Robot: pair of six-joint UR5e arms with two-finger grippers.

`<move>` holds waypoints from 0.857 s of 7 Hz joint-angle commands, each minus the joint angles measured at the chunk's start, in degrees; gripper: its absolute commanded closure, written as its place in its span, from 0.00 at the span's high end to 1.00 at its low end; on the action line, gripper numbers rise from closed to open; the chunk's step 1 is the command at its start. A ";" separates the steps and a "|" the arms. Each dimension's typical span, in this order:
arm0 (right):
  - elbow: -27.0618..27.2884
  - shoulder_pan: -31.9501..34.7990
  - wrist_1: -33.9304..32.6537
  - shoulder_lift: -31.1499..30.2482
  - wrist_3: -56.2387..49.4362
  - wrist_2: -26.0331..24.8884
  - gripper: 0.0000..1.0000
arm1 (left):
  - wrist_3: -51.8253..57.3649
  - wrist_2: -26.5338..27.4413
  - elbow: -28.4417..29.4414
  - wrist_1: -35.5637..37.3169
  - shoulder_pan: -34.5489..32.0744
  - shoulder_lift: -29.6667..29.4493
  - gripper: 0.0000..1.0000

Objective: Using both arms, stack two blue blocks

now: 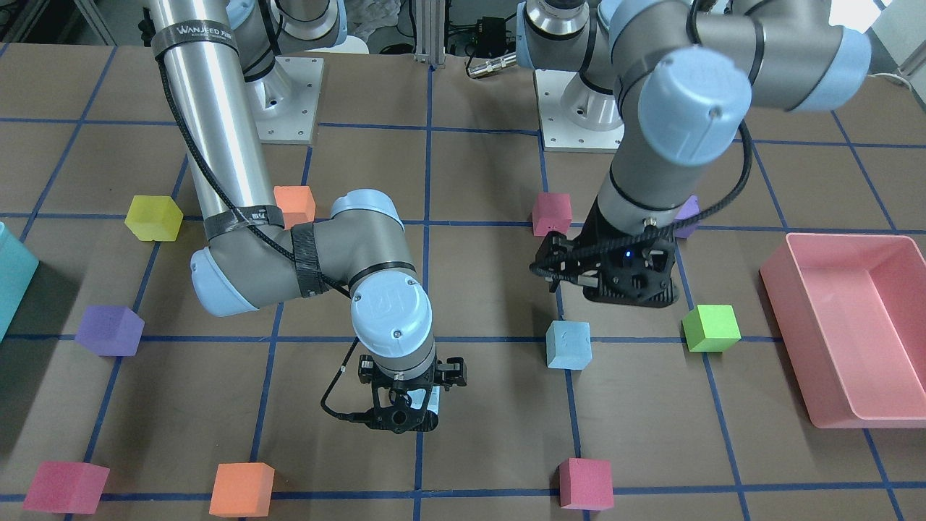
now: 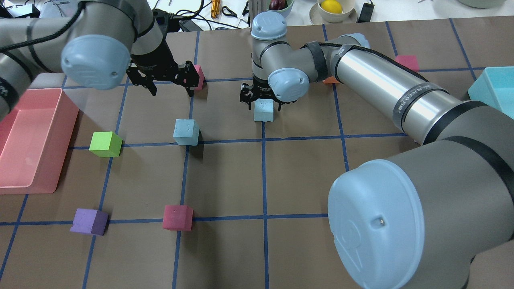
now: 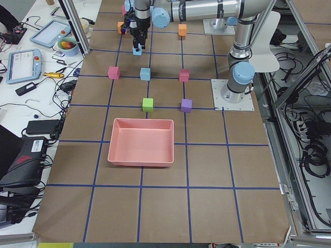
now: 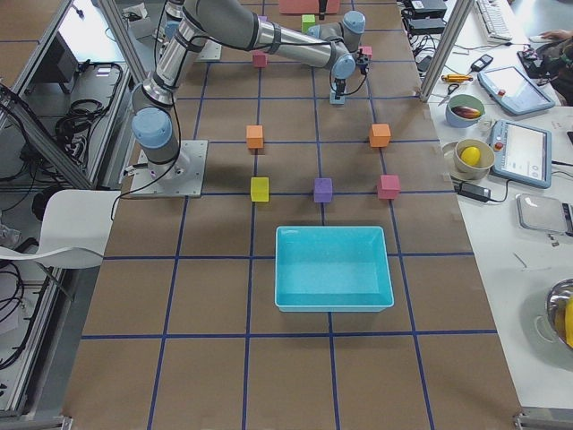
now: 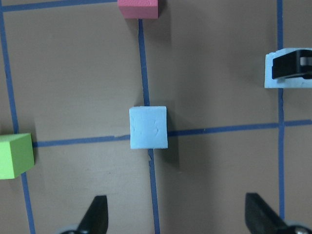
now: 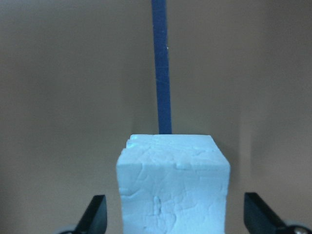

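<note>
One blue block (image 2: 186, 131) stands alone on a blue grid line; it also shows in the left wrist view (image 5: 148, 127) and the front view (image 1: 568, 344). My left gripper (image 2: 171, 90) is open and empty, raised above the table just beyond this block, its fingers (image 5: 95, 214) wide apart. The second blue block (image 2: 263, 111) stands between the fingers of my right gripper (image 2: 263, 105). In the right wrist view the block (image 6: 173, 185) has a small gap to each finger (image 6: 95, 214), so the gripper is open around it.
A pink bin (image 2: 32, 184) stands at the table's left, a teal bin (image 2: 494, 88) at its right. A green cube (image 2: 105, 143) lies by the pink bin; a magenta cube (image 2: 177, 217) and a purple cube (image 2: 89, 221) lie nearer the robot. Another magenta cube (image 2: 198, 76) sits by the left gripper.
</note>
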 commanded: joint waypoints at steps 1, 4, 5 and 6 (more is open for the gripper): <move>-0.20 0.00 1.17 -0.78 0.09 -0.41 1.00 | 2.25 0.48 -6.74 11.58 0.09 -6.21 1.00; 0.15 -3.14 10.73 -9.90 -0.95 -0.06 1.00 | 2.72 1.89 -8.87 12.23 3.61 -10.35 1.00; 0.41 -8.56 12.76 -13.06 -2.01 0.46 1.00 | 2.18 1.63 -9.75 13.37 3.61 -10.80 1.00; 1.89 -11.48 16.34 -16.31 -7.67 2.30 1.00 | 2.00 1.45 -9.85 13.56 3.61 -11.32 1.00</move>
